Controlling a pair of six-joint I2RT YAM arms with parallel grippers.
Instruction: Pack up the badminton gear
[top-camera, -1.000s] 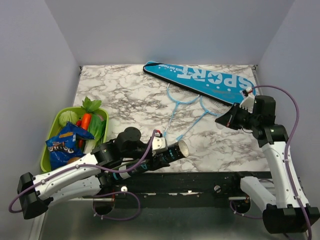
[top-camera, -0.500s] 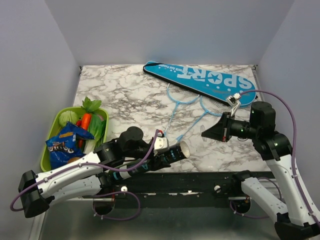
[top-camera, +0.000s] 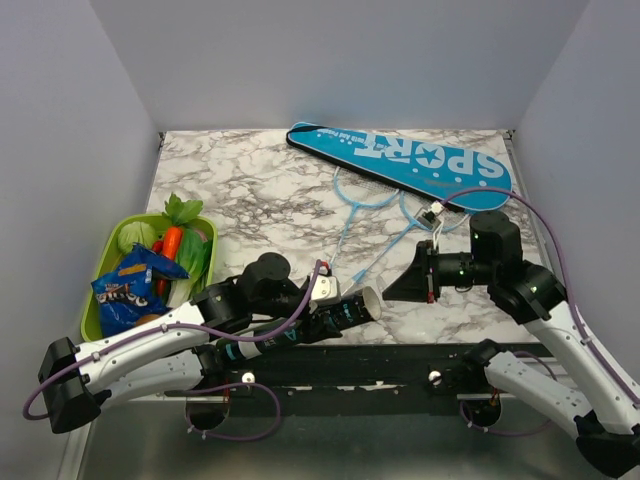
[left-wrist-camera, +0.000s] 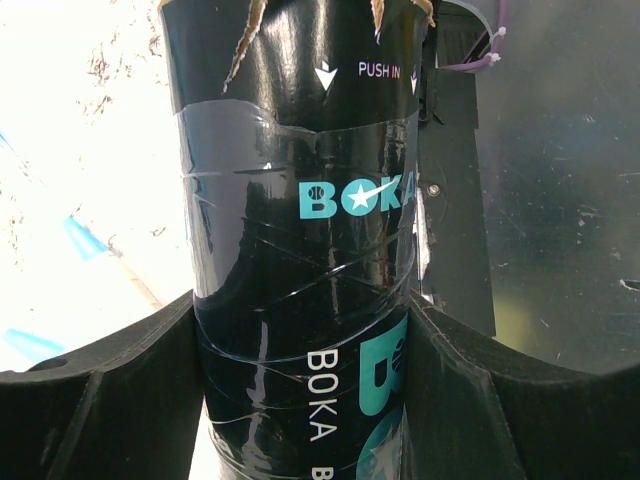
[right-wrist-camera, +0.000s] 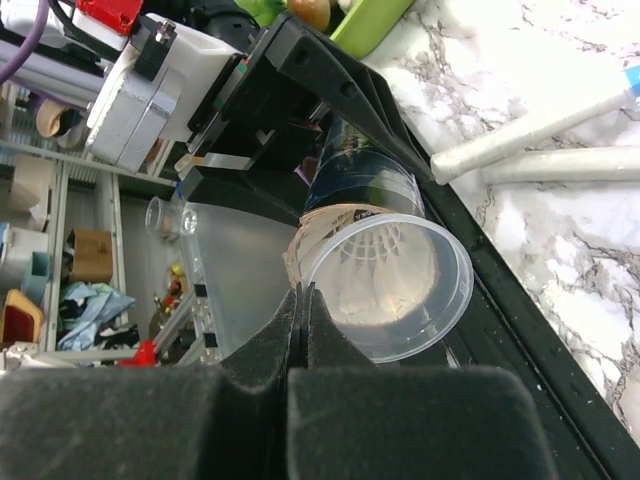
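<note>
Left fingers (left-wrist-camera: 100, 400) pinch dark tube (left-wrist-camera: 300, 260) — right fingers (right-wrist-camera: 245, 385) pressed together at tube's open mouth, shuttlecock (right-wrist-camera: 375, 262) inside.

I had bare counter (top-camera: 250, 190) open toward 11 o'clock. The cover (top-camera: 410, 158) and rackets (top-camera: 365, 188) crowded 1 o'clock, the green basket (top-camera: 100, 265) blocked 9 o'clock, and the tube (top-camera: 345, 308) sat just at 9 o'clock of my right tool (top-camera: 388, 293).

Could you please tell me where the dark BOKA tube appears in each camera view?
Top external: BOKA tube low centre, open mouth pointing right.
Left wrist: BOKA tube fills the centre, between the fingers.
Right wrist: BOKA tube at centre, open mouth facing the camera.
Shared landmark: the left gripper clamped on it.
</note>
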